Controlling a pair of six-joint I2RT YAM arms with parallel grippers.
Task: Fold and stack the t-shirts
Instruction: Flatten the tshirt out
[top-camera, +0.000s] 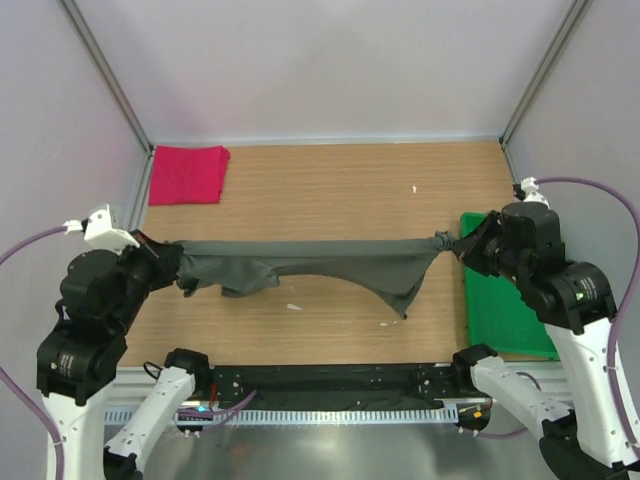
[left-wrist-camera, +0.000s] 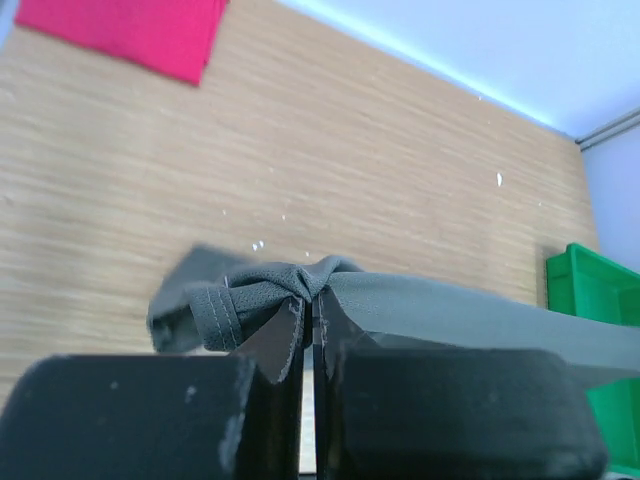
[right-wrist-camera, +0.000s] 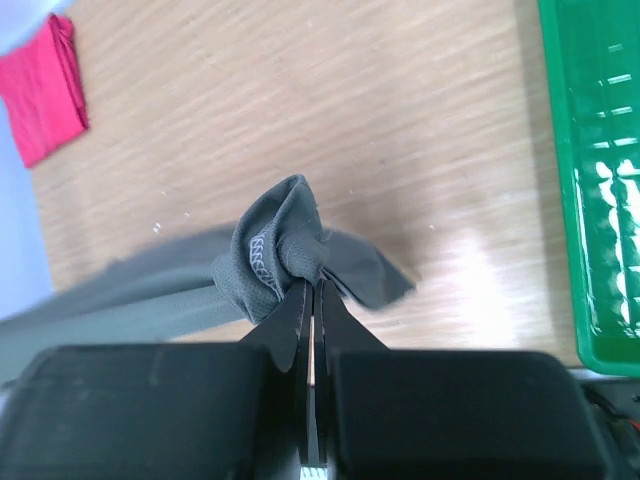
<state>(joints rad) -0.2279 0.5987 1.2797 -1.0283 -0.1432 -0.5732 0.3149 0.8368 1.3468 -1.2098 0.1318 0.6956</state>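
The dark grey-olive t-shirt (top-camera: 320, 260) hangs stretched between both grippers above the wooden table, its lower part drooping toward the near edge. My left gripper (top-camera: 172, 262) is shut on the shirt's left end, a bunched hem (left-wrist-camera: 250, 295) at the fingertips. My right gripper (top-camera: 458, 246) is shut on the right end, a wad of cloth (right-wrist-camera: 275, 255) at its tips. The pinkish-red t-shirt (top-camera: 187, 173) lies folded at the far left corner; it also shows in the left wrist view (left-wrist-camera: 130, 30) and the right wrist view (right-wrist-camera: 40, 90).
A green plastic tray (top-camera: 505, 305) sits on the table's right side under the right arm, also visible in the right wrist view (right-wrist-camera: 600, 180). White walls and metal posts enclose the table. Small white specks (top-camera: 414, 187) lie on the wood.
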